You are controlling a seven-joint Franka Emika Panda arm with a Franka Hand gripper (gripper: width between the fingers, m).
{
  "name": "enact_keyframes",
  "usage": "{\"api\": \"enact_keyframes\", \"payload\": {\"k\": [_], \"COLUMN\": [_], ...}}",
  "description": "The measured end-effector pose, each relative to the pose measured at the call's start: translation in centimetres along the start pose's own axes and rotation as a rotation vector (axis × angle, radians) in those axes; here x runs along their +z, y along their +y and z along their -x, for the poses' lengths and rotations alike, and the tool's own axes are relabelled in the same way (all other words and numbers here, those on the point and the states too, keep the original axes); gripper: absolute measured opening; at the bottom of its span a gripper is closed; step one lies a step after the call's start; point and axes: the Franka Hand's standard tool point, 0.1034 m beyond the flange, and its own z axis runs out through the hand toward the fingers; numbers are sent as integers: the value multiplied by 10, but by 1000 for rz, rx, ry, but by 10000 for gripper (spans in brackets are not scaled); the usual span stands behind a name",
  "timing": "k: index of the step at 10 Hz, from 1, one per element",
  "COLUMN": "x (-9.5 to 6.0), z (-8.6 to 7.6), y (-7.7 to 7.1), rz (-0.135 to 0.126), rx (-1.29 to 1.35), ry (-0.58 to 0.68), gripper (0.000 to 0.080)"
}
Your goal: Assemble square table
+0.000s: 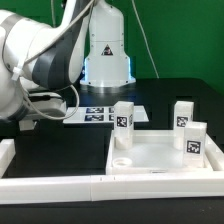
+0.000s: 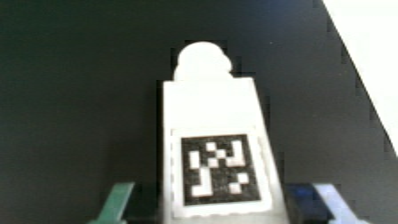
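In your wrist view, a leg (image 2: 214,140) lies on the dark surface (image 2: 71,90) between the hand's (image 2: 217,200) two fingers (image 2: 121,203). Its black-and-white tag faces the camera and its rounded peg points away. The fingers flank it on both sides, but you cannot tell whether they are pressing on it yet.

In your exterior view the hand's fingers are hidden. The slab (image 1: 160,155) lies flat near the front rail (image 1: 100,186), with three legs standing at it: one (image 1: 123,118) at its far corner, one (image 1: 184,114) toward the exterior view's right, one (image 1: 194,139) nearer. Each bears a tag; no readable lettering. The marker board (image 1: 105,112) lies behind the slab.
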Motion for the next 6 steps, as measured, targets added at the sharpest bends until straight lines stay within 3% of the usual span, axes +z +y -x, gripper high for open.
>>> {"api": "enact_keyframes", "payload": {"k": [6], "x": [-4], "z": [2], "y": [-1], "rz": [-2], "rx": [-4], "ry": [-4], "gripper": [288]}}
